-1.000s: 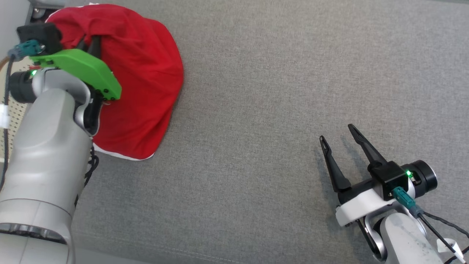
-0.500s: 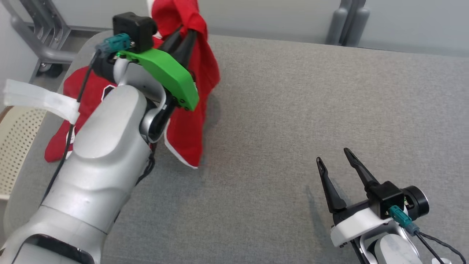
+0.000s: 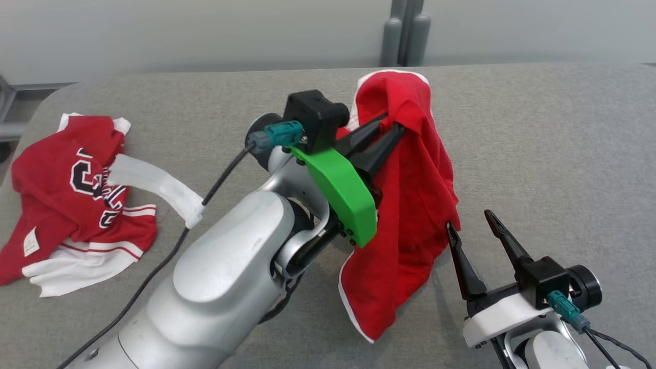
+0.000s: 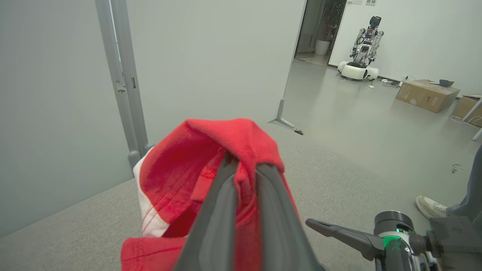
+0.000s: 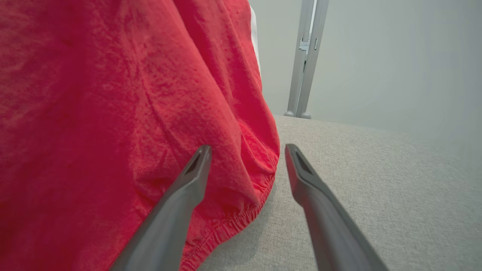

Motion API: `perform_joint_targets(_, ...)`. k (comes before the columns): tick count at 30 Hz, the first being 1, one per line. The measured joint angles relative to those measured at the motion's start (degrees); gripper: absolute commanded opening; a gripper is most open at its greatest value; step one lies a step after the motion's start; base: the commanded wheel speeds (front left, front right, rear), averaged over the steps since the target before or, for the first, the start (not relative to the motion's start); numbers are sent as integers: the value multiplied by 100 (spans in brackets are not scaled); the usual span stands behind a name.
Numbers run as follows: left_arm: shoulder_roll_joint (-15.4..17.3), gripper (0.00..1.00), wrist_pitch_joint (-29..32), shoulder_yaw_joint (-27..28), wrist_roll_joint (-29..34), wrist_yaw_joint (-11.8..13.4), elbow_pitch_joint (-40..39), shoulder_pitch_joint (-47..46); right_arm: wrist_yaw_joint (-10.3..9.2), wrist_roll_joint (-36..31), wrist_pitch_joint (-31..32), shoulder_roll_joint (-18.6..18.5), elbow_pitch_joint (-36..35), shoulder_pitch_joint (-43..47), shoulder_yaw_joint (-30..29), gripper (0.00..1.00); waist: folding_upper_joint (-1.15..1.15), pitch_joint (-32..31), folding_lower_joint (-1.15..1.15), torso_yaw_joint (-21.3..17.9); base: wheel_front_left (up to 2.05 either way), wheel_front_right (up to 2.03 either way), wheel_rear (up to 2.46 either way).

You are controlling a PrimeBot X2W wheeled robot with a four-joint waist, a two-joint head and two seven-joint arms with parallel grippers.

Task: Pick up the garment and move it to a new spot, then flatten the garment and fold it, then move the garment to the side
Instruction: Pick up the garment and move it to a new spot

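Since half a second ago, when it hung well left of the right gripper (image 3: 468,218), the red garment (image 3: 410,205) has been carried across and now hangs just left of that gripper; the camera has also shifted. Left gripper (image 3: 393,124) is clamped on the garment's top fold. Right gripper: fingers spread, holding nothing. Grey table (image 3: 553,133) extends beyond and right of the right gripper. Garment's long axis runs vertical, white-trimmed corner pointing down; contact with the table cannot be confirmed.
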Motion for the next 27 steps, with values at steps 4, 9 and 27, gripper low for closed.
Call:
perform_joint_targets(4,-16,0,198,-161,-12,82,-400,170,0,34,0,5,-25,-2,-21,100,0,12,0,-300,0,0,0)
perform_joint_targets(9,163,0,298,-104,22,261,-304,201,0,97,0,10,-34,-4,1,100,0,56,0,-646,0,0,0)
perform_joint_targets(27,682,0,-1001,285,715,708,3279,-443,0,185,0,11,-27,-2,230,100,0,361,0,-1100,0,0,0)
